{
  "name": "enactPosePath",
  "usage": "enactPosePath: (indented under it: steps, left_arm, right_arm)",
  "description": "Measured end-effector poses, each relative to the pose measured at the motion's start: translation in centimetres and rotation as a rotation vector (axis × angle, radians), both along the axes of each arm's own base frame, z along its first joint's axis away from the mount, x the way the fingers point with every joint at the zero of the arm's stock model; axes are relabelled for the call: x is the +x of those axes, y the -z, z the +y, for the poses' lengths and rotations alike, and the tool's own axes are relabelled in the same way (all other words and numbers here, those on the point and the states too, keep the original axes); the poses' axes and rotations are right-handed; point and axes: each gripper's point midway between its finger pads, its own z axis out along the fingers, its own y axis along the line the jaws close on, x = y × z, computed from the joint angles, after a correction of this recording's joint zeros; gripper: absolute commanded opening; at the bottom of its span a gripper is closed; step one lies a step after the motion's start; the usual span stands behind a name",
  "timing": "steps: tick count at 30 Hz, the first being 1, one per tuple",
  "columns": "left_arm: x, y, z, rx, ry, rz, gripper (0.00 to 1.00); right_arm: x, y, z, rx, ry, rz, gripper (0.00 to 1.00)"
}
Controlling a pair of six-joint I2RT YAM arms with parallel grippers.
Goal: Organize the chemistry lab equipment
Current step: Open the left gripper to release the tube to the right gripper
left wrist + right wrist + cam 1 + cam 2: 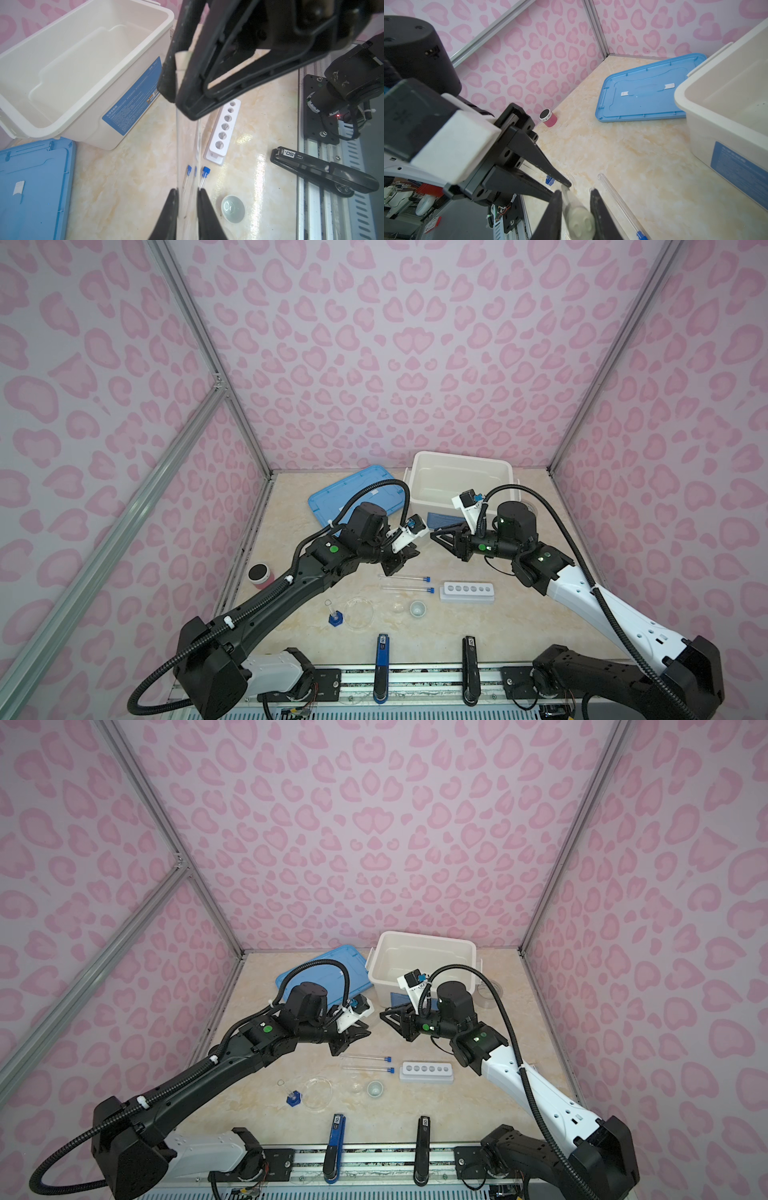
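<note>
Looking down in both top views, the left pincer (405,556) and the right pincer (435,535) meet tip to tip above the counter (519,626), though whatever is between them is too clear to make out from there. Below them, two blue-capped tubes (405,577) lie side by side just beside the white six-hole rack (467,592), and every hole in it is empty. The clear round dish (318,1092), the blue-based cylinder (294,1097) and the small white cup (375,1088) sit loose nearer the front. The white bin (424,936) at the back holds nothing. In the left wrist view, the left pincer's fingers (172,207) stand narrow, clamped on the glass of a white-capped tube (182,60). The tube runs on to the right pincer, whose fingers flank the cap. In the right wrist view, that cap (579,220) fills the gap between the right pincer's fingers (598,207), so the right pincer looks narrowly closed on it. The left pincer grips the tube's far end, off the counter. I judge this to be a mid-air hand-over and the task barely begun. No tube is racked yet and nothing is binned. The held tube, the two lying tubes, the dish, the cylinder and the cup all remain to be placed.
</note>
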Motion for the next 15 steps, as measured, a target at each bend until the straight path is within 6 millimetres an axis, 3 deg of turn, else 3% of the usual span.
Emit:
enactPosePath:
  steps: [11,15]
  left_arm:
    - [0.01,0.0,0.0,0.001,-0.001,-0.001,0.1]
    - [0.02,0.03,0.02,0.002,-0.002,-0.001,0.2]
  right_arm:
    - [0.06,-0.49,0.22,0.03,0.004,-0.004,0.14]
    - [0.04,-0.56,0.35,0.034,0.003,-0.007,0.11]
